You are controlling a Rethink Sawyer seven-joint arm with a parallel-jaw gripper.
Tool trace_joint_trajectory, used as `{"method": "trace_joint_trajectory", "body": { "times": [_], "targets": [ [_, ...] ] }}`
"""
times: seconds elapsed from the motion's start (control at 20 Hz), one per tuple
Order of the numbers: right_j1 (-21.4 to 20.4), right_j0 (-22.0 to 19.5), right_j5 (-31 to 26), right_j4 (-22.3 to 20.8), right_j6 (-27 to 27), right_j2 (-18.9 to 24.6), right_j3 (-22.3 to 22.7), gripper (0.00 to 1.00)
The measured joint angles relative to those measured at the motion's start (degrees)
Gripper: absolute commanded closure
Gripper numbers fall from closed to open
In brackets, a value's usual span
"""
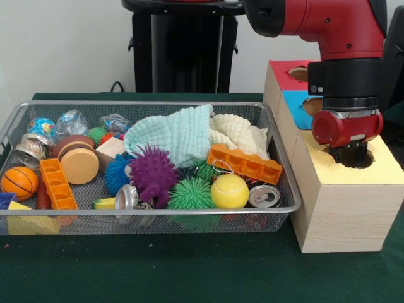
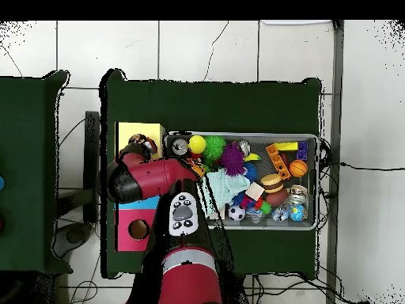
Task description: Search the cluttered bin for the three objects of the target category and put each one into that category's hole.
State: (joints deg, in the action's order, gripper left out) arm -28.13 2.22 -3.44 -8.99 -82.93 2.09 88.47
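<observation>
The wire mesh bin (image 1: pixel 151 211) is full of toys and lies left of the boxes; it also shows in the overhead view (image 2: pixel 241 135). Two small pale crumpled pieces with coloured patches (image 1: pixel 71 123) (image 1: pixel 115 121) lie at its far left side. A third such piece is visible. My gripper (image 1: pixel 351 153) hangs tilted over the round hole (image 1: pixel 366 160) in the yellow-topped box (image 1: pixel 385 169), its tips at the hole's mouth. I see nothing held in it. In the overhead view the gripper (image 2: pixel 142 147) covers the hole.
A mint-green towel (image 1: pixel 173 136) and a cream towel (image 1: pixel 237 132) are heaped in the bin's middle. Around them lie an orange brick (image 1: pixel 243 163), a yellow ball (image 1: pixel 229 191), a purple spiky ball (image 1: pixel 153 173) and a can (image 1: pixel 264 196). Blue-topped (image 1: pixel 295 107) and red-topped (image 1: pixel 284 69) boxes stand behind the yellow one.
</observation>
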Motion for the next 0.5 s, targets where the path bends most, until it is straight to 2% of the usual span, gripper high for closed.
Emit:
{"method": "trace_joint_trajectory", "body": {
  "times": [0.3,0.35,0.5],
  "targets": [
    [0.0,0.0,0.0,-0.2,0.0,0.0,0.0,0.0],
    [0.0,0.0,0.0,-0.2,0.0,0.0,0.1,1.0],
    [-0.1,-0.2,0.0,-0.2,0.0,0.0,0.1,1.0]
  ]
}}
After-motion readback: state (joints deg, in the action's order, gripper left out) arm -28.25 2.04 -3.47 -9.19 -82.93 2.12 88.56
